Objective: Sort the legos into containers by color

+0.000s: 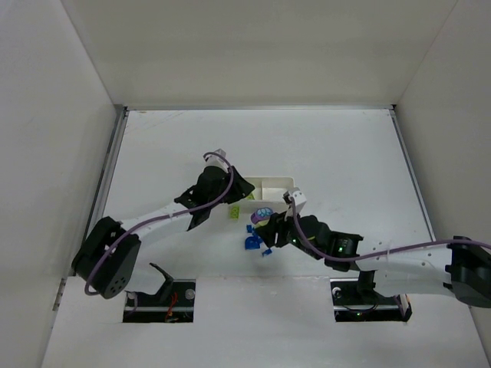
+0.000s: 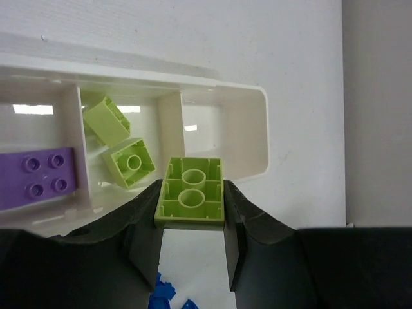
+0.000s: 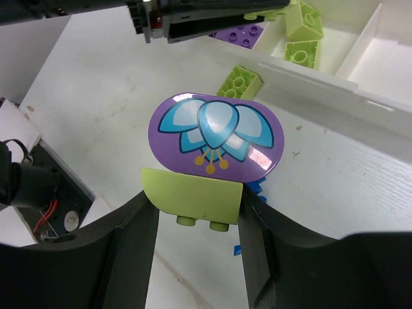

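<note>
My left end effector (image 2: 192, 215) pinches a lime brick (image 2: 190, 188) by its sides. It hangs over the near wall of the white tray (image 2: 248, 138), which sits mid-worktop (image 1: 345, 153). Two lime bricks (image 2: 132, 162) lie in the middle compartment, with a purple one (image 2: 42, 177) in the compartment beside it. My right end effector (image 3: 193, 222) pinches a lime piece (image 3: 190, 196) carrying a purple oval (image 3: 215, 138). If released here, the brick may strike the wall and tumble out. The two end effectors are close and could collide.
</note>
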### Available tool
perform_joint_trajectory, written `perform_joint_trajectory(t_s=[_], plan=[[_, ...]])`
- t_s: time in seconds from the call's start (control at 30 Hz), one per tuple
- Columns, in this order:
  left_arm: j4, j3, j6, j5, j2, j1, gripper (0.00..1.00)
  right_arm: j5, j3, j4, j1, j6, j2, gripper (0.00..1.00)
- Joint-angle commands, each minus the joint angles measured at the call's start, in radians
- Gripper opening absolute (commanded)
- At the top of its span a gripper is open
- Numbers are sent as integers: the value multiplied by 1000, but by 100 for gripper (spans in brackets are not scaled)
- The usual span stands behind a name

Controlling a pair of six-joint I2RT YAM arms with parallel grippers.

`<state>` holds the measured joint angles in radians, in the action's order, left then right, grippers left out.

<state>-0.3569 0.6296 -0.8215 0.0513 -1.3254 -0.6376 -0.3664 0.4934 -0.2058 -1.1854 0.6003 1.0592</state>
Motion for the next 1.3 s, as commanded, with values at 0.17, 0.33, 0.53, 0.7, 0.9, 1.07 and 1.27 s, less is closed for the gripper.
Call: perform_joint_trajectory(t_s=[0.17,0.33,0.53,0.7,0.9,1.07,1.27], plan=[[-80,113,21,-39,-123,-26,32,-23,-35,3,0,21,-41,44],[-71,96,25,-39,-95,-24,61,-17,-33,3,11,12,-36,44],[-53,22,12,-19,30,-21,57,1,-12,-10,23,-2,-1,44],[-54,-53,-56,119,143,-52,57,23,16,-21,39,-17,45,44],[-37,-134,-100,206,221,-44,65,32,57,-30,40,-30,84,44],[-16,-157,-100,214,242,-52,65,34,85,-30,40,-39,107,44],[-28,-142,-100,226,239,-101,60,35,105,-35,40,-37,116,44]])
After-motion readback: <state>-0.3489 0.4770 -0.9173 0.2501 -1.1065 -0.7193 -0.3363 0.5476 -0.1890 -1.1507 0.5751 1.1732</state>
